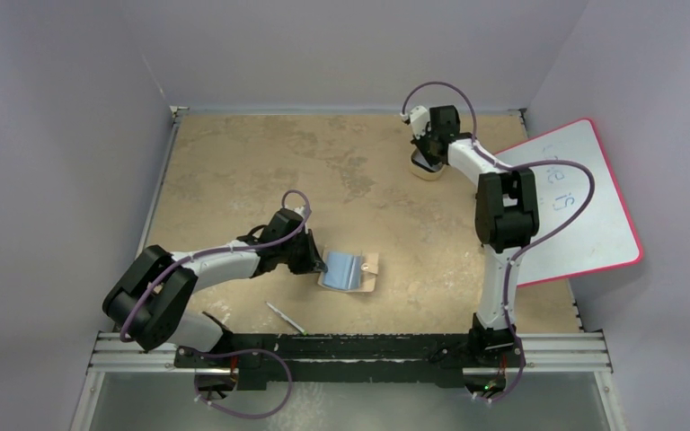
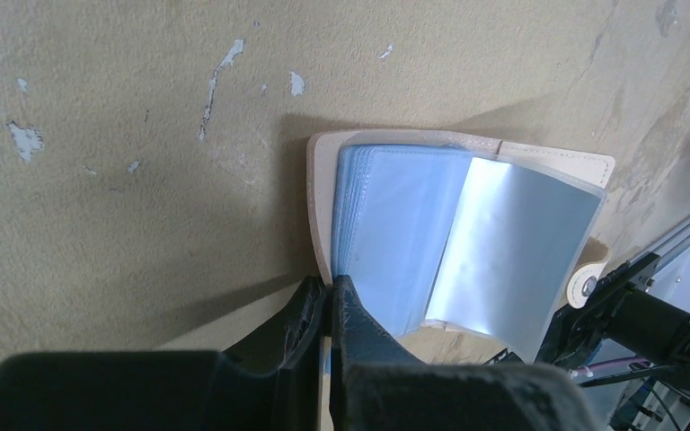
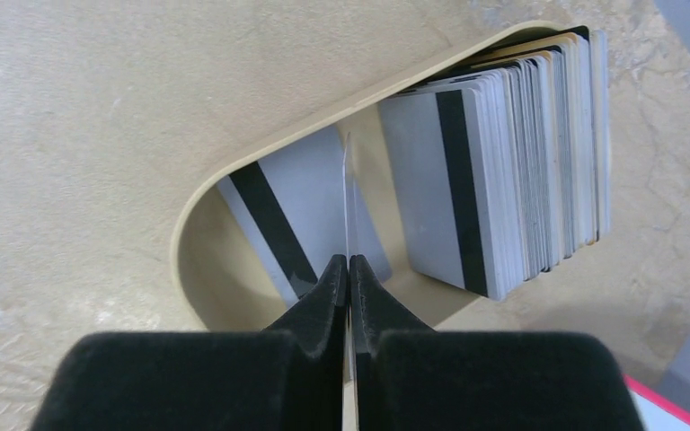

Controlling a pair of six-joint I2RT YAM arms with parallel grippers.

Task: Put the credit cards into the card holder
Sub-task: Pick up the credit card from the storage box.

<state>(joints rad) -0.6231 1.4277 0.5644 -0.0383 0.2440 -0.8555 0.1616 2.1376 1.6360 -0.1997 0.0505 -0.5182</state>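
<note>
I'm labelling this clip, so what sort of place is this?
Probably a lab robot cell: worn tan tabletop boxed in by plain lilac walls, left arm and right arm bolted to a metal rail, pink-edged whiteboard alongside.

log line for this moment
left claw: shut on holder edge | right claw: shut on card at tray | other cards: in tray

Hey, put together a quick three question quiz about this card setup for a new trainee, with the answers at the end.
1. True or false: the right gripper is shut on a credit card, seen edge-on at the beige tray.
2. What is the left gripper pinching? A) nothing B) the edge of the card holder C) a pen
3. Fill in: the card holder lies ____, with its blue-grey pockets showing.

Key: 1 true; 2 B; 3 open.
</note>
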